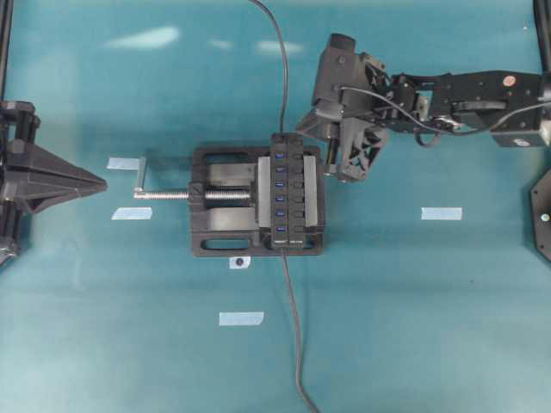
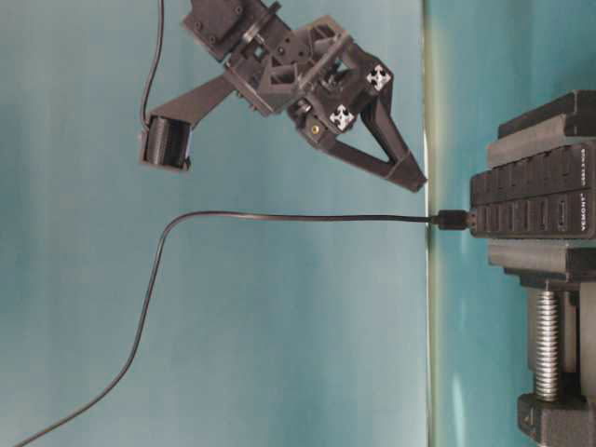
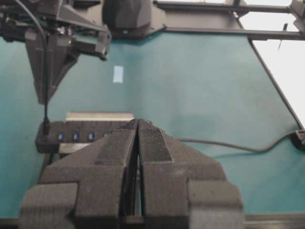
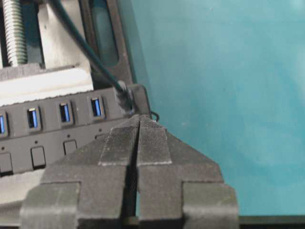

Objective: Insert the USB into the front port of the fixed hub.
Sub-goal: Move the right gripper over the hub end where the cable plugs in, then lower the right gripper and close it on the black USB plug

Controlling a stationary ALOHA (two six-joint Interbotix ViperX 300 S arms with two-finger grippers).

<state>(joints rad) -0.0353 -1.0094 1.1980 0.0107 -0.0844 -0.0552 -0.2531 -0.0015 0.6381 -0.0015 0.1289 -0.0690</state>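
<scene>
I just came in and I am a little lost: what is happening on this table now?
A two-arm robot is plugging the USB into the fixed hub, which sits in a vise. The plug appears seated in the hub's end. The right end effector is shut, empty, beside the hub. The left end effector is shut, empty, away.

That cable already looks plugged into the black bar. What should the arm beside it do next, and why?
Probably draw the right fingers straight back from the fixed hub. The USB appears seated in the hub's end port. The fingers are shut, hold nothing, and sit right beside its cable, so backing off avoids snagging it.
</scene>
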